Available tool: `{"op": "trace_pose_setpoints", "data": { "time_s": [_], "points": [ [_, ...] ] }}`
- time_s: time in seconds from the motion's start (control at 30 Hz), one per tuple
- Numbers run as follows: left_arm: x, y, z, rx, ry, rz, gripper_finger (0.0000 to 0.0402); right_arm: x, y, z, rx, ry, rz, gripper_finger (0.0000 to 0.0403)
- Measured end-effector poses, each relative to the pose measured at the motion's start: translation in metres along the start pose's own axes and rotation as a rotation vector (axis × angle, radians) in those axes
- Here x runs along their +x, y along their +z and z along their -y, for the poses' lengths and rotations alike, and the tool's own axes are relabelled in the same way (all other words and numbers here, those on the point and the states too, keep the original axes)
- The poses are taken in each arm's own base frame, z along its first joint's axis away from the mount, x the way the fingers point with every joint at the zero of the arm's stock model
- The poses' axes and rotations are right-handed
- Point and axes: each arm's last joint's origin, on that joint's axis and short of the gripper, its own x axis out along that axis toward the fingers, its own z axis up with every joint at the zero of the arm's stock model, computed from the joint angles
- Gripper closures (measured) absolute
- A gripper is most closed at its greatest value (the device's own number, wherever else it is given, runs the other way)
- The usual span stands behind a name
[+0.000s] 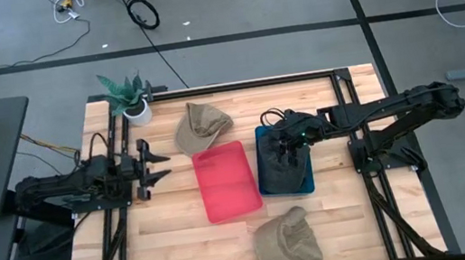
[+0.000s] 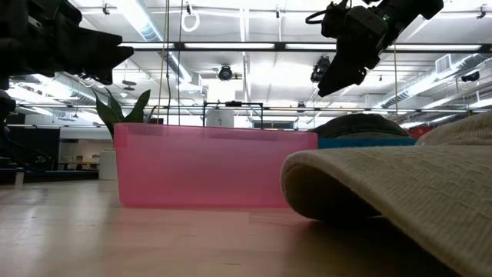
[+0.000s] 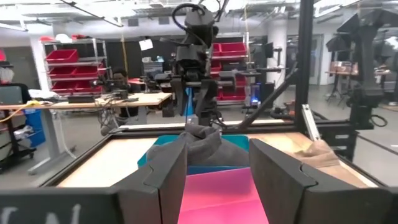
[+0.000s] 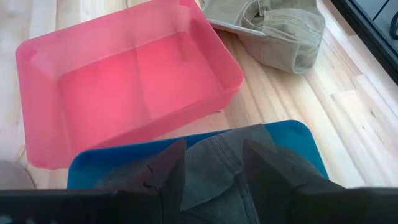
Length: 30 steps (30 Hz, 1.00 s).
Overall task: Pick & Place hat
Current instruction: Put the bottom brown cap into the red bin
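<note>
A dark grey hat [image 1: 282, 170] lies in a blue bin [image 1: 307, 183] right of centre; it also shows in the right wrist view [image 4: 214, 168]. My right gripper [image 1: 283, 148] hangs open just above it, and the low view shows a gap between the gripper [image 2: 329, 86] and the hat's crown [image 2: 361, 123]. A pink bin [image 1: 226, 181] stands beside the blue bin. One tan hat [image 1: 202, 125] lies on the table beyond the pink bin. Another tan hat [image 1: 286, 239] lies near the front edge. My left gripper [image 1: 163, 164] is open and empty, left of the pink bin.
A potted plant [image 1: 129, 97] stands at the table's far left corner. A black frame rail [image 1: 244, 81] runs along the far edge and the sides. Bare wood lies left of the pink bin [image 1: 172, 220] and at the near right [image 1: 355, 222].
</note>
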Motion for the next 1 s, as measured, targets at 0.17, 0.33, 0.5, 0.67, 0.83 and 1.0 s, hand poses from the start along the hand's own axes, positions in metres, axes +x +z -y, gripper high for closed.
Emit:
{"op": "trace_pose_setpoints", "data": {
  "time_s": [0.17, 0.33, 0.5, 0.67, 0.83, 1.0],
  "points": [
    [0.0, -0.006, 0.0, 0.004, -0.008, -0.067, 0.0225, 0.0, 0.0, 0.0, 0.055, 0.004, -0.001, 0.024],
    [-0.001, -0.015, 0.001, 0.01, -0.009, -0.154, 0.0225, 0.0, 0.0, 0.0, 0.092, 0.004, -0.001, 0.024],
    [-0.001, -0.015, 0.0, 0.012, 0.015, -0.155, 0.0225, 0.0, 0.0, 0.0, 0.121, 0.004, 0.0, 0.024],
    [-0.001, -0.014, 0.0, 0.007, 0.02, -0.148, 0.0225, 0.0, 0.0, 0.0, 0.13, 0.004, -0.001, 0.024],
    [-0.001, -0.013, -0.001, 0.005, 0.027, -0.136, 0.0225, 0.0, 0.001, -0.001, 0.132, 0.036, 0.003, 0.024],
    [-0.001, -0.013, -0.001, 0.004, 0.027, -0.133, 0.0225, -0.001, 0.006, -0.008, 0.131, 0.252, 0.02, 0.024]
  ]
}}
